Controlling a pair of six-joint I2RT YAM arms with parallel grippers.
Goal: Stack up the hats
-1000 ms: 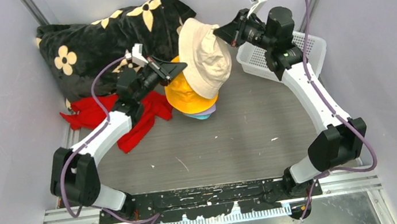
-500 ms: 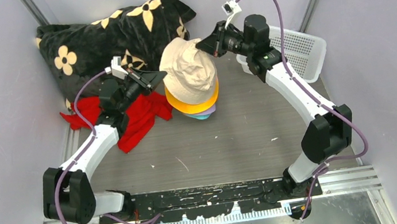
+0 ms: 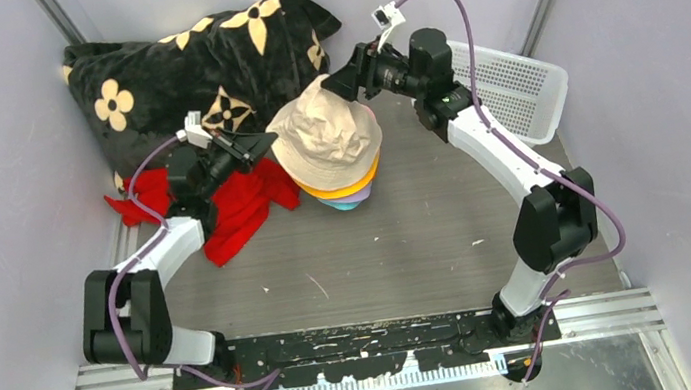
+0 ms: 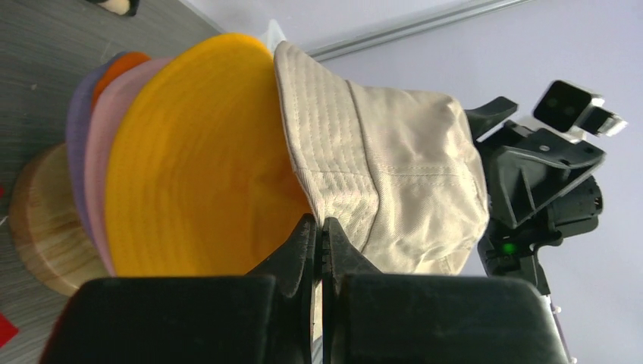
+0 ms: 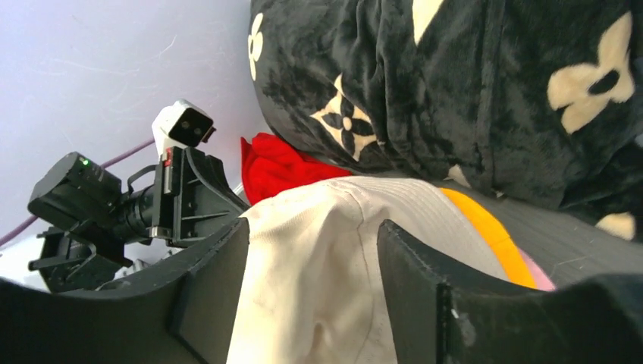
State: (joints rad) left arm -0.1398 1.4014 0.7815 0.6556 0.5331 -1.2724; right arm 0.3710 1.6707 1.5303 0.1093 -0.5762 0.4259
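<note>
A beige hat (image 3: 326, 137) sits on top of a stack of hats in the middle of the table. Under it show the yellow (image 3: 366, 174), lavender (image 3: 362, 193) and teal (image 3: 351, 203) brims. In the left wrist view the beige hat (image 4: 394, 152) covers the yellow (image 4: 197, 152), pink (image 4: 97, 144), orange (image 4: 121, 64) and lavender (image 4: 74, 125) hats on a wooden stand (image 4: 38, 220). My left gripper (image 4: 320, 221) (image 3: 267, 143) is shut on the beige brim's edge. My right gripper (image 5: 312, 227) (image 3: 339, 83) is open, its fingers (image 5: 216, 265) either side of the beige crown (image 5: 311, 288).
A black plush blanket with cream flowers (image 3: 193, 64) fills the back left. A red cloth (image 3: 237, 209) lies under my left arm, left of the stack. A white perforated basket (image 3: 509, 88) stands at the back right. Walls close in on both sides.
The beige hat came down and to the left onto the stack. My right gripper followed it and opened its jaws. My left gripper drew back to the left, still shut.
</note>
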